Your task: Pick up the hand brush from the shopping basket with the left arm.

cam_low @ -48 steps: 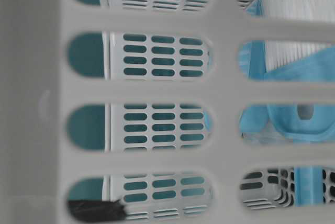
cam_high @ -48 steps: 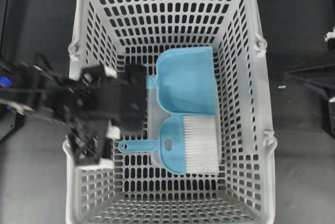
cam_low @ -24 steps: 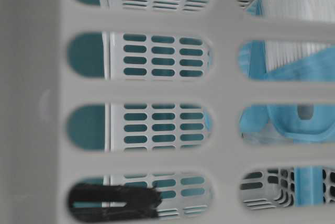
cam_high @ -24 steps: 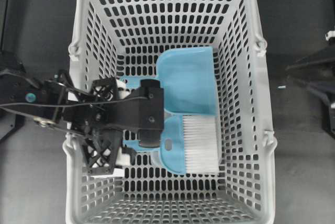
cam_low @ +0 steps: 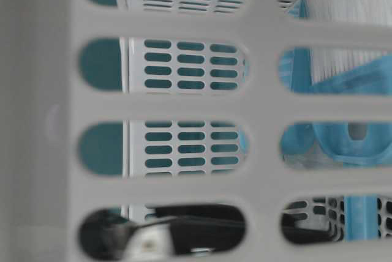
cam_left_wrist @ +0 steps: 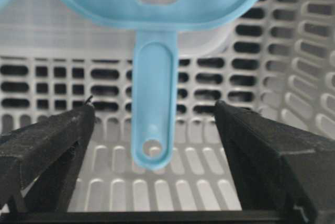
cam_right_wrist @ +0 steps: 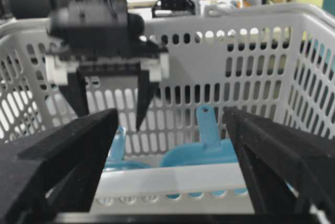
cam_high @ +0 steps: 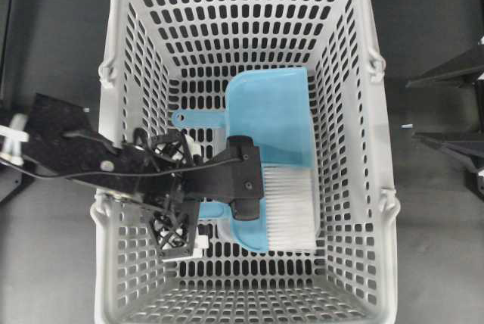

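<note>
Brush [cam_left_wrist: 153,114] handle sits right between my left gripper [cam_left_wrist: 152,145] fingers, spread wide so they can straddle it. It lies flat on a clear plastic container beside the dustpan [cam_high: 272,116], bristles away from me, so I come in low.

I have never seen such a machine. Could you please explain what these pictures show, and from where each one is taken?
These are two black robot arms working at a grey shopping basket. One picture looks straight down from above. One looks through the basket wall from table height. Two come from small cameras on the arms' wrists.

Inside the basket lie a light blue hand brush with white bristles and a matching dustpan.

The left gripper has reached down into the basket. Its two fingers are open, one on each side of the brush's thin handle, not touching it. The right gripper waits outside the basket, open and holding nothing.
</note>
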Robot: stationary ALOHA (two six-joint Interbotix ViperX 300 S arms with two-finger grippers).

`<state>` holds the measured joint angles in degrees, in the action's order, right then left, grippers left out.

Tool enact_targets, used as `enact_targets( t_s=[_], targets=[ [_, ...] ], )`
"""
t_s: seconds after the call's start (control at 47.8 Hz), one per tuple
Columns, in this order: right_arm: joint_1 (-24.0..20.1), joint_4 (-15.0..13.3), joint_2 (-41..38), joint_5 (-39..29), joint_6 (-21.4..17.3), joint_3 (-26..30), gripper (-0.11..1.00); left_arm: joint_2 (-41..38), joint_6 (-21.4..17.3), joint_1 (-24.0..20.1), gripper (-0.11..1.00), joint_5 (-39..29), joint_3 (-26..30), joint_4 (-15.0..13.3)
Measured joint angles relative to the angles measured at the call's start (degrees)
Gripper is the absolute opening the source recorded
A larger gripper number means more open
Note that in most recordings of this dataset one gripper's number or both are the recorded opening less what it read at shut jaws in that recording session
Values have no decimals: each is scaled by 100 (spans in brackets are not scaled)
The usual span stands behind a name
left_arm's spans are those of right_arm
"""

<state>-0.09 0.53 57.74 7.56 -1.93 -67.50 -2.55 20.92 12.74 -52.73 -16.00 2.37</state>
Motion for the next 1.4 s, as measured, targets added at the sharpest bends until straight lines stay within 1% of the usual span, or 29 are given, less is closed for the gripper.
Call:
enact_targets(
  t_s=[0.188,0.524,0.796,0.859,0.921,0.984,1.005,1.047,1.089,1.257,1.403],
  targets=[
    [0,9,0,-123,0,0,79,-185,53,9,89,369,-132,0],
    [0,9,0,-211,0,9,79,-686,-158,18,89,1046,-369,0],
    [0,9,0,-211,0,0,79,-817,-176,18,87,1081,-378,0],
    [0,9,0,-202,0,0,79,-817,-176,18,81,1081,-378,0],
    [0,9,0,-211,0,0,79,-809,-176,18,70,1090,-369,0],
    [0,9,0,-211,0,0,79,-791,-176,26,54,1099,-378,0],
    [0,9,0,-220,0,0,79,-791,-185,26,46,1107,-369,0],
    [0,9,0,-220,0,0,79,-773,-202,26,33,1116,-378,-9],
    [0,9,0,-229,0,0,79,-738,-237,26,23,1116,-378,0],
    [0,9,0,-229,0,0,79,-686,-413,35,24,1116,-369,0],
    [0,9,0,-229,-62,0,79,-686,-457,53,24,1099,-369,0]
  ],
)
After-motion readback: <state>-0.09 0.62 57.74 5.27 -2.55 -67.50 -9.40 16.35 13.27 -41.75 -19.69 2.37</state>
